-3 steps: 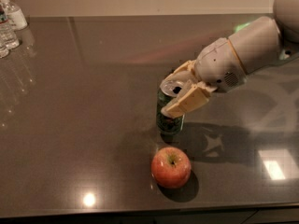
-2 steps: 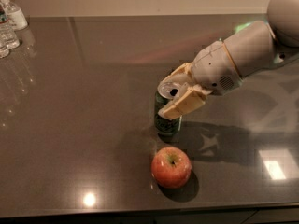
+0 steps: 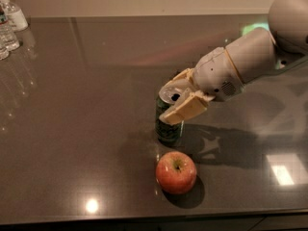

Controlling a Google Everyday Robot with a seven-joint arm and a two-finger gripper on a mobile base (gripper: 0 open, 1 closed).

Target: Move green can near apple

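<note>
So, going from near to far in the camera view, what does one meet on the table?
apple → green can, with the gripper at its top, coming in from the right → clear bottles at the far left corner.

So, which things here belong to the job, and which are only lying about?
Job: small green aluminium can, round red-orange apple, gripper with fingers opening at the can's top.
Lying about: clear plastic bottles at the far left edge.
</note>
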